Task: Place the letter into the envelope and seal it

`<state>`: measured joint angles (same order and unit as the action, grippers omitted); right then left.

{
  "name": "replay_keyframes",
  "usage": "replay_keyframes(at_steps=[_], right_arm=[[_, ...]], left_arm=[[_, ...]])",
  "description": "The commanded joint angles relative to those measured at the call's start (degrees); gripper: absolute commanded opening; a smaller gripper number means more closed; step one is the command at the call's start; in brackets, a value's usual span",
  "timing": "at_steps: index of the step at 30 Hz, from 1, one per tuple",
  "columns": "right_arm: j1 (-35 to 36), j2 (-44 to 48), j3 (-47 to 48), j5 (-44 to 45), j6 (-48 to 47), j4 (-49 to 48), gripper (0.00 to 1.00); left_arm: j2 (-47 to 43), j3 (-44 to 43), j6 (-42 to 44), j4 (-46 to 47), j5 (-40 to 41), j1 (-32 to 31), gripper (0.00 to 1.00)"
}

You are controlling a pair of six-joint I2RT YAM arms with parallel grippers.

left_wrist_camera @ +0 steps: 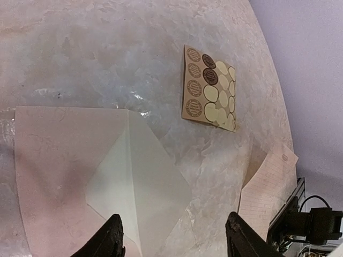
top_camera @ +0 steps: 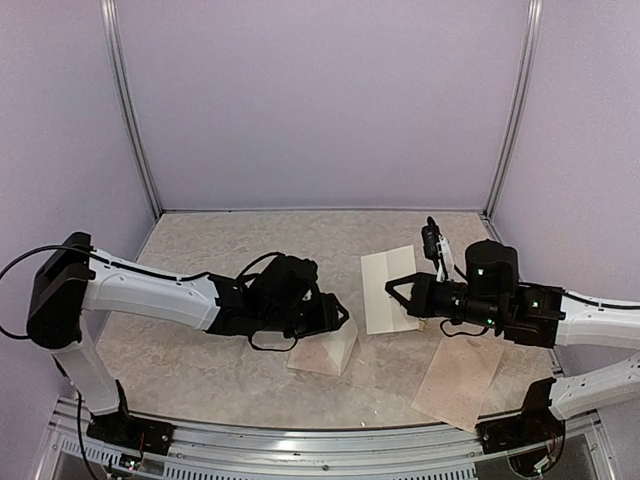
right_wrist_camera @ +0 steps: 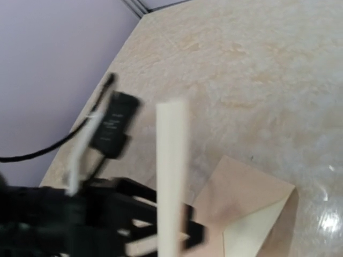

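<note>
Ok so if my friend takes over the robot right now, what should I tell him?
Left gripper: jaws open, holding nothing, over the envelope.
Right gripper: jaws shut on the folded letter, held above the table, beside the envelope.
Envelope: lying flat on the table, its flap open.
Sticker sheet: lying apart on the table, nothing touching it.
Done: letter picked up, envelope open.
Left to do: slide the letter in, fold the flap down, seal it.
</note>
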<state>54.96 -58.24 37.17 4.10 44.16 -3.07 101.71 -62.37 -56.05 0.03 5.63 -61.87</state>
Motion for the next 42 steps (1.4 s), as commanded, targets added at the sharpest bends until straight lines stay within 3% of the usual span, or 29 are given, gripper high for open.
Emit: replay_keyframes(at_steps=[1,9,21,31,42], right_arm=[[-0.25,-0.10,2.09,0.27,5.62,4.22,0.00],[-0.12,-11.05,4.77,-3.06,14.24,3.17,0.00],[1.02,-26.81,10.46,-1.70,24.10,2.65,0.00],[0.47,-31.11,10.73,-1.15,26.50,8.95,0.00],[-0.57,-34.28,10.16,-1.84,25.91,9.49,0.00]], left_arm=[[-7.56,6.00,2.27,-2.37,3.63,1.22,0.62],[-10.96,14.65,5.60,0.84,-2.36,7.13,0.62],[-6.55,15.27,11.28,5.25,-10.86,11.60,0.58],[-3.05,15.58,11.23,7.52,-13.09,12.21,0.58],[-0.23,15.03,11.43,7.09,-12.22,12.21,0.55]])
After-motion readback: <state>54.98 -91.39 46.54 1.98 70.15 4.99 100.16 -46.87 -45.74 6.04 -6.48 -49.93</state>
